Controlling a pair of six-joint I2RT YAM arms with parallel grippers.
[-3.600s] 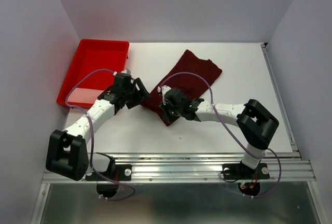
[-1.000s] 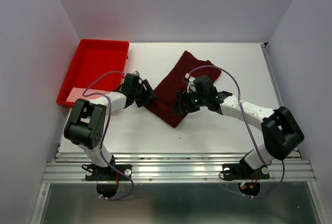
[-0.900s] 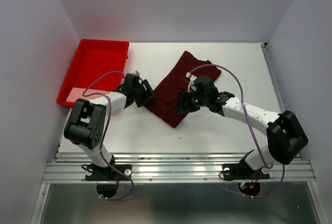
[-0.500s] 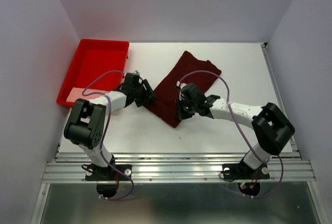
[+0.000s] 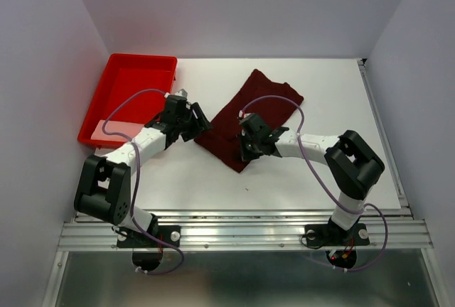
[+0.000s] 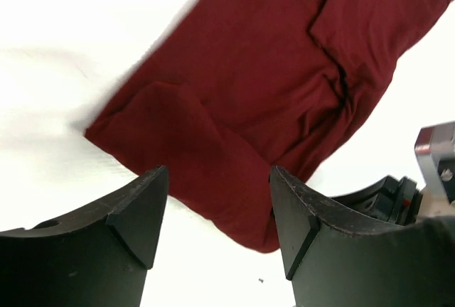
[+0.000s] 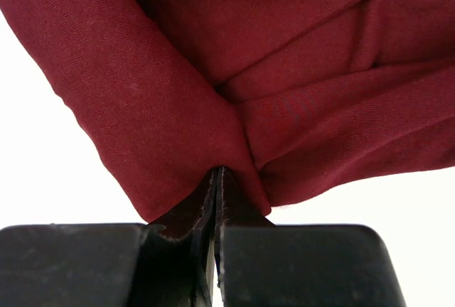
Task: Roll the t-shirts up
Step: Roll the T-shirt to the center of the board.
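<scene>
Red tray on white table

t-shirt | dark maroon, plain | folded into long strip | diagonal on table centre | near corner bunched

Bright even light, white table blown out, t-shirt edge blurred, soft shadows

Left arm: elbow folded low near its base, forearm angled up toward table centre. Left gripper: jaws parted wide. Right arm: elbow bent out to the right, forearm stretched leftward, wrist pitched down. Right gripper: fingers pressed together, pinching a fold of the t-shirt.
</scene>
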